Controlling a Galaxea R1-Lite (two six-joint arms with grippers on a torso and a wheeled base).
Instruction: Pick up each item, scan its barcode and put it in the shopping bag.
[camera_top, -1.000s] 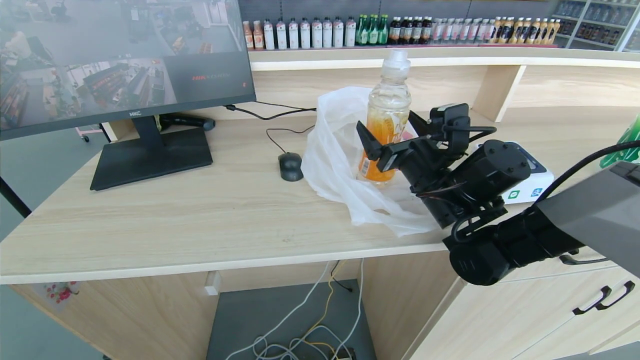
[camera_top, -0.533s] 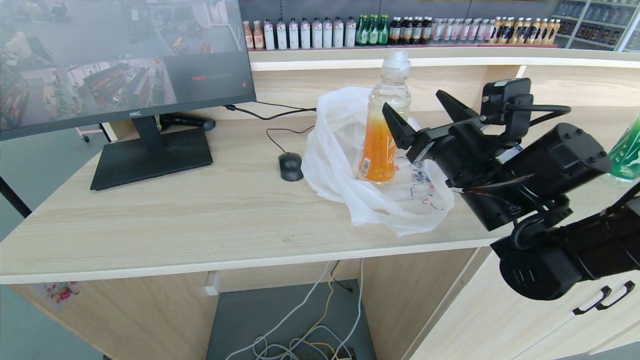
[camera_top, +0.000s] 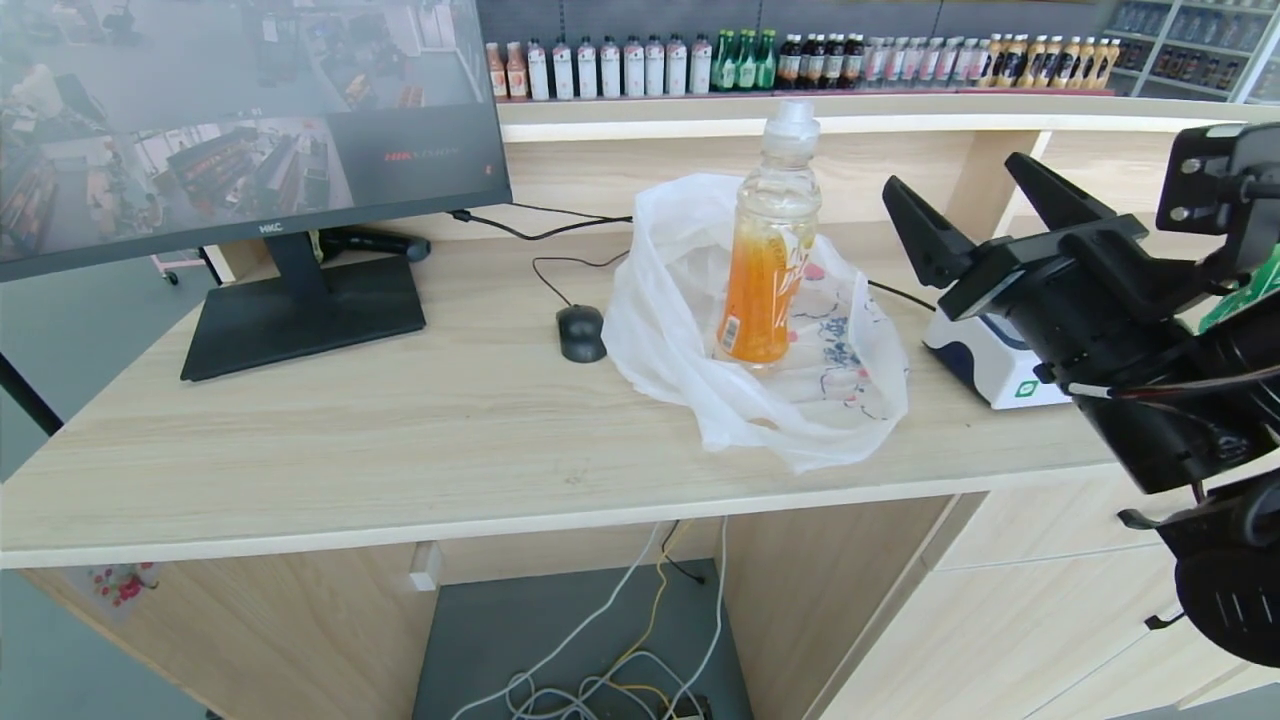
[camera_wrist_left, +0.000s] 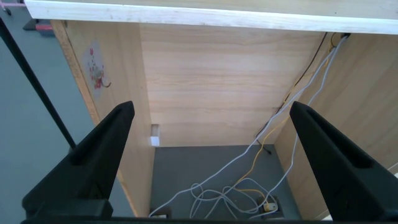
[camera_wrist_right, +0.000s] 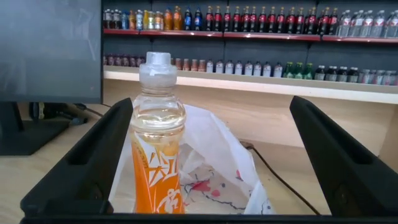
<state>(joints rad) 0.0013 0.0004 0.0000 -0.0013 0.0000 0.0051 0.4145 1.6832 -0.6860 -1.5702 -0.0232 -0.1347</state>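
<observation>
An orange drink bottle (camera_top: 765, 270) with a clear cap stands upright inside the white shopping bag (camera_top: 800, 400) on the wooden counter. My right gripper (camera_top: 952, 178) hangs open and empty to the right of the bottle, above the counter and apart from it. Seen from the right wrist, the bottle (camera_wrist_right: 158, 162) and the bag (camera_wrist_right: 214, 155) lie ahead of that gripper (camera_wrist_right: 211, 107), between its spread fingers. My left gripper (camera_wrist_left: 211, 109) is open and empty below the counter top, facing the space under the desk.
A white and blue scanner (camera_top: 985, 360) sits on the counter right of the bag, a green bottle (camera_top: 1245, 290) beyond it. A mouse (camera_top: 581, 332) and monitor (camera_top: 240, 110) stand to the left. Cables (camera_wrist_left: 249, 180) hang under the desk.
My right gripper has drawn back from the bottle, up and to the right, staying open. The bottle stays standing in the bag. The scanner has come out from behind the arm.
</observation>
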